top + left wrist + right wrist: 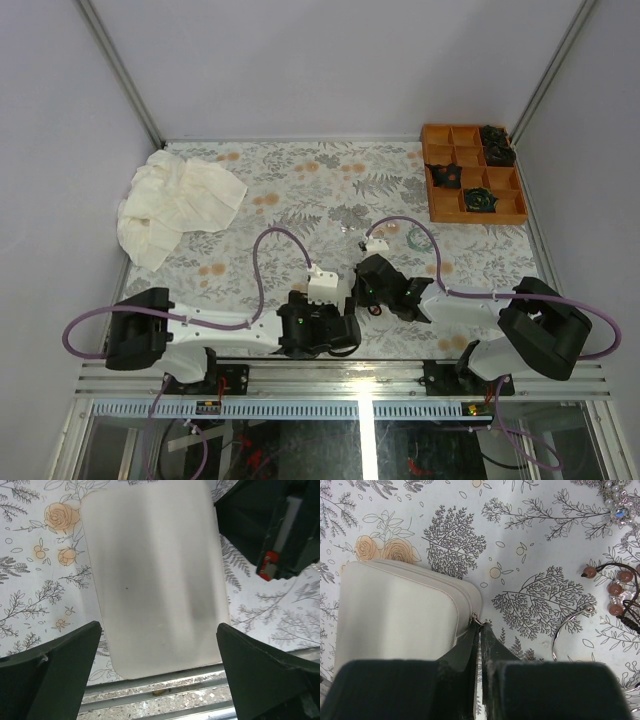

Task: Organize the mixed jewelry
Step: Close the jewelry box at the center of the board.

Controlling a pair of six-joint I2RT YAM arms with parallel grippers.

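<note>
A closed beige jewelry box lies at the table's near edge. My left gripper stands wide open over its near end, one finger on each side, touching nothing. My right gripper is shut at the box's corner, its tips pinching the small metal zipper pull. Loose jewelry lies right of it: a thin silvery hoop, a brown-beaded cord bracelet and a pearly piece. From above, a pale teal bracelet shows beyond the right gripper; both arms hide the box there.
An orange compartment tray with dark rosette-like items sits at the back right. A crumpled cream cloth lies at the back left. The metal rail of the table's near edge runs just below the box.
</note>
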